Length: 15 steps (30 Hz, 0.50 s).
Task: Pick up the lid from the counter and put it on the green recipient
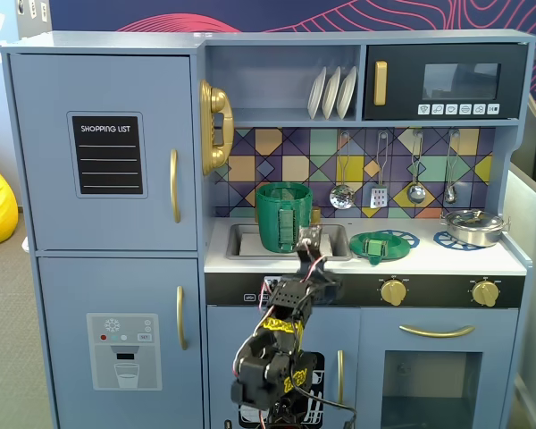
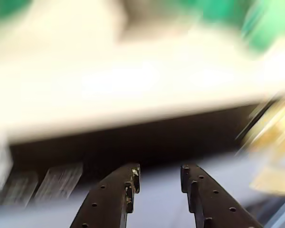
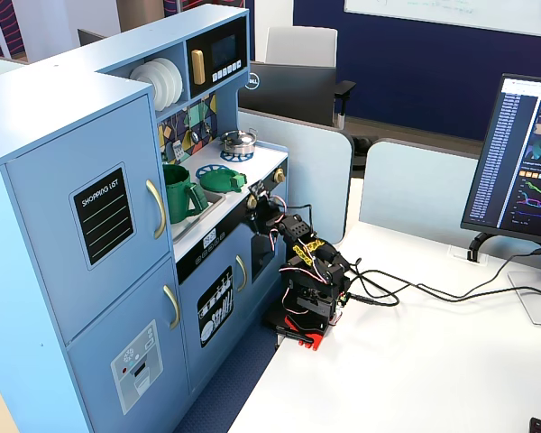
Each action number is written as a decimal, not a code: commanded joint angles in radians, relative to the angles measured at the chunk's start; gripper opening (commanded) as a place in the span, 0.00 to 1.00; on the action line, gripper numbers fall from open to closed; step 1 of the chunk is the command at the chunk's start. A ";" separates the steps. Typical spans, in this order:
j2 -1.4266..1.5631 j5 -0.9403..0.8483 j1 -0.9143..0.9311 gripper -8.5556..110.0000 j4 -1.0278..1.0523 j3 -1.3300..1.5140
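At centre right of a fixed view, the lid [image 1: 379,246] lies flat on the white counter [image 1: 429,259], over a blue burner mark; the green recipient [image 1: 283,217] stands upright left of it, in the sink; the gripper [image 1: 309,241] sits at the counter's front edge between them, and in the blurred wrist view its fingers [image 2: 118,190] are parted and hold nothing.

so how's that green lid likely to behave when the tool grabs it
The lid looks like thin moulded plastic, so probably light and stiff. It lies flat on the counter, so it may skid if nudged sideways. Its raised knob seems the safest hold for the open tool.
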 commanded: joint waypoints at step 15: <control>-0.337 0.164 0.207 0.35 -0.377 -0.293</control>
